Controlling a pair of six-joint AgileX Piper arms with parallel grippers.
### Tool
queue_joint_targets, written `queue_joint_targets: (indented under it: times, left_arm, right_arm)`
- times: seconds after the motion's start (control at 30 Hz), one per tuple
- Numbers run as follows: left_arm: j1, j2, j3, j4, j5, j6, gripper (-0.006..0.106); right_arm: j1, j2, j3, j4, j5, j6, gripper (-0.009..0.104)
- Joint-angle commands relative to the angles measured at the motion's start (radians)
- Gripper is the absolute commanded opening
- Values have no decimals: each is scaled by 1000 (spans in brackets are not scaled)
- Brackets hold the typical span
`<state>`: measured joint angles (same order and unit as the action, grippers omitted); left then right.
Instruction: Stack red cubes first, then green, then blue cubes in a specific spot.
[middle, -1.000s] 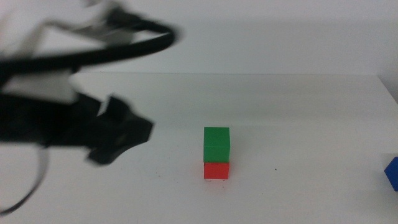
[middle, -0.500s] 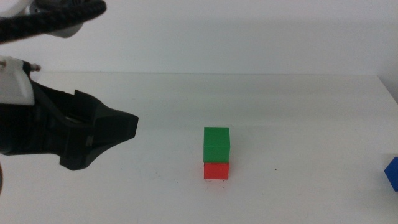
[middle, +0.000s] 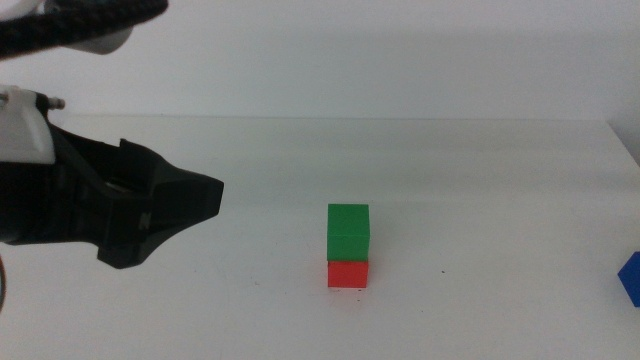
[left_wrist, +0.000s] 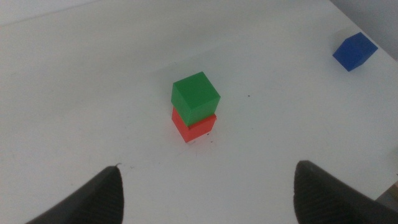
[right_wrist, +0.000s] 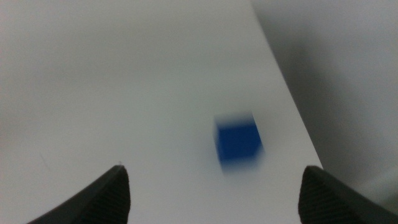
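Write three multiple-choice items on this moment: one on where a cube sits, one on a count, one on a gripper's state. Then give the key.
1. Where is the green cube?
A. on top of the red cube
B. beside the blue cube
C. held in a gripper

2. How many cubes are stacked?
A. none
B. two
C. three

3. In what state is the left gripper?
A. shut on the red cube
B. shut on nothing
C. open, holding nothing

Key:
1 A, green rests directly on red in both the middle and left wrist views.
2 B, the blue cube lies alone near the table's right edge, with the right gripper open above it.
3 C, its jaws stand wide apart with only bare table between them.
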<state>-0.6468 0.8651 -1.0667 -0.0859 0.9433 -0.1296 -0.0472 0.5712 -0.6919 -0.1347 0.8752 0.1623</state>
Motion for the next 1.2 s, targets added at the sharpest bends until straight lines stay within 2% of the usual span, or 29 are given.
queue_joint_targets:
  times: [0.0,0.07,0.37,0.53,0.67,0.77,0.93,1.17]
  left_arm:
    - [1,-4,-9,-1,-16,-5,94]
    - [1,-4,-9,-1,-22,-2,94]
    - [1,-4,-9,18,-74,-2,94]
    - [1,-4,-9,18,-103,-2,94]
    - [1,-4,-9,18,-103,0,94]
    - [1,-4,-9,18,-103,0,94]
    - [1,-4,-9,16,-105,-7,94]
    - [1,-4,-9,26,-66,0,94]
  right_arm:
    - [-2,144,-116,-53,217,-33,85]
    - [-2,238,-165,-66,282,-30,85]
    - [-2,575,-177,-45,214,34,85]
    - [-18,723,-222,-38,215,-23,85]
    - [-117,839,-304,81,164,-188,85]
    - [-188,903,-332,127,98,-256,85]
    - [-205,985,-336,79,-14,-282,85]
    - [-205,1088,-336,66,-106,-298,85]
